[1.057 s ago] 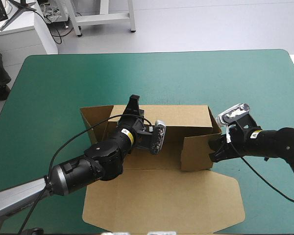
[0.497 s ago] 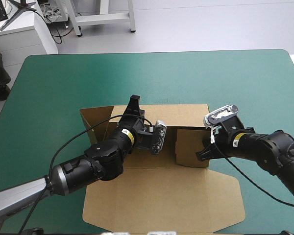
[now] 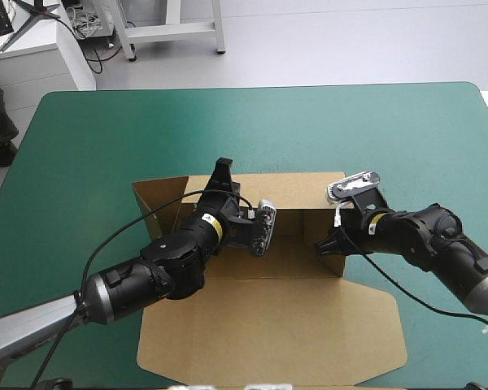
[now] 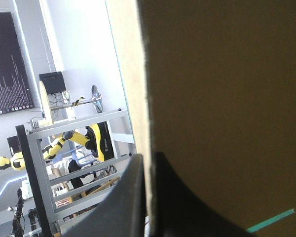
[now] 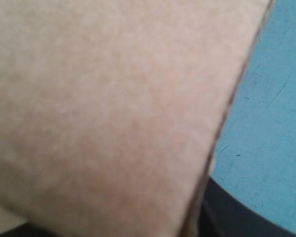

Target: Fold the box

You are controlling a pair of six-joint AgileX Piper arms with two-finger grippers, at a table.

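Teal-green surface (image 3: pixel 106 138) is occupied at centre by the brown box (image 3: pixel 268 325). Its far wall (image 3: pixel 301 191) is clamped by the left gripper (image 3: pixel 222 169), and the right gripper is part open against its right flap (image 3: pixel 309 223). Board is judged light and stiff; edge holds are advised.

No lettering can be read on the box (image 3: pixel 268 325) or elsewhere.
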